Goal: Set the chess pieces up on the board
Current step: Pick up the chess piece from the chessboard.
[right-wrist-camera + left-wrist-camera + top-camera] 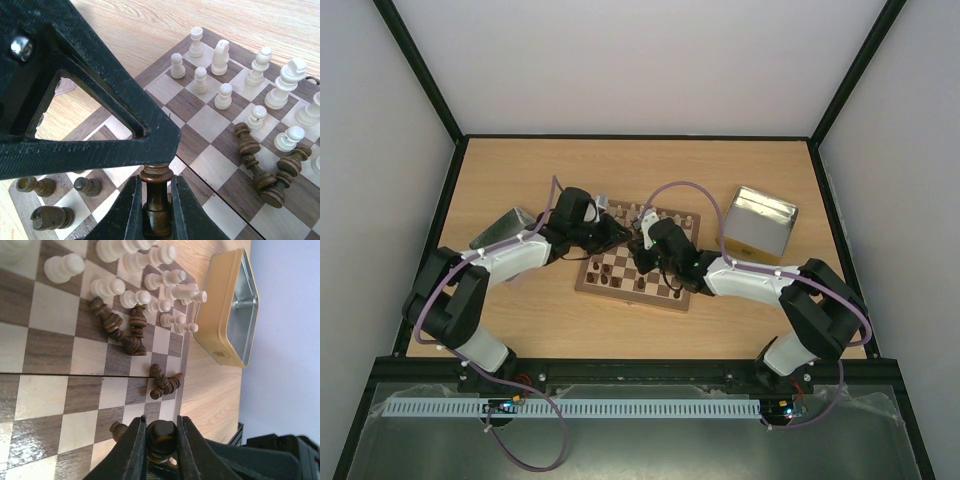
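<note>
left hand (pixel 161 429), right hand (pixel 155 184) low over board (pixel 608 270), each pinching dark piece (pixel 156 212)

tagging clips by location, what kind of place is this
Likely a robot lab test cell: wooden table walled by plain white panels in a black frame, two robot arms at its edge.

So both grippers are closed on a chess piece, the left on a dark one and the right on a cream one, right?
Not the colour: the right wrist view shows the right gripper closed on a dark brown piece, not a cream one. The left gripper does grip a dark piece.
</note>
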Robot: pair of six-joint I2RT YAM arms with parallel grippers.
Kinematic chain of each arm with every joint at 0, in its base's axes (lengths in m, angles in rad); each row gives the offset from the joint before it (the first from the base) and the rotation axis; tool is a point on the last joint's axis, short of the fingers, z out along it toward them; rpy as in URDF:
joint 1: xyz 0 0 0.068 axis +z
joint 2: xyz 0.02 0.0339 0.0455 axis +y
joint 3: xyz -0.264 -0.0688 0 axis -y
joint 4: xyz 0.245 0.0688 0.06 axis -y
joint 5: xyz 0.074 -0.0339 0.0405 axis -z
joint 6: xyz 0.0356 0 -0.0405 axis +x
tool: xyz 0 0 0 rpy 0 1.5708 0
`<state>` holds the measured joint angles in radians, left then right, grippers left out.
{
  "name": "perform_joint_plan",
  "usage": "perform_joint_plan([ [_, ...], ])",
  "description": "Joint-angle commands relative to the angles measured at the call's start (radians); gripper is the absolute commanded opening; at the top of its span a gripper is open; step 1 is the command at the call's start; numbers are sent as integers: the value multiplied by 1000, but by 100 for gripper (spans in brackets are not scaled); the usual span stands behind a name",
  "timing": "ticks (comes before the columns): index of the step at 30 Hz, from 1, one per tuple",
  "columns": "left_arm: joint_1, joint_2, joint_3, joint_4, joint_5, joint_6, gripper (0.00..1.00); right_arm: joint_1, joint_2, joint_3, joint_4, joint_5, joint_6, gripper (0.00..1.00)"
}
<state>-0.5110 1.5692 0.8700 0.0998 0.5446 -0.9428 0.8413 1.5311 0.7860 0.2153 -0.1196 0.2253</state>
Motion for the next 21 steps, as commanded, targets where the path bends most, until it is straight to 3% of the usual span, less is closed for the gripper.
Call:
perform_joint_plan([
  [1, -4, 20, 21, 29, 13, 10, 8, 0, -9, -12, 12, 37, 13, 10],
  [5, -4, 23, 19, 37, -8, 22, 3, 1, 7, 2, -39, 53, 72, 26],
  [9, -4, 17, 15, 43, -33, 38, 2, 1, -15, -18, -46, 63, 137, 35],
  [21, -4, -3, 13, 35, -35, 33, 2, 1, -37, -60, -49, 57, 153, 35],
])
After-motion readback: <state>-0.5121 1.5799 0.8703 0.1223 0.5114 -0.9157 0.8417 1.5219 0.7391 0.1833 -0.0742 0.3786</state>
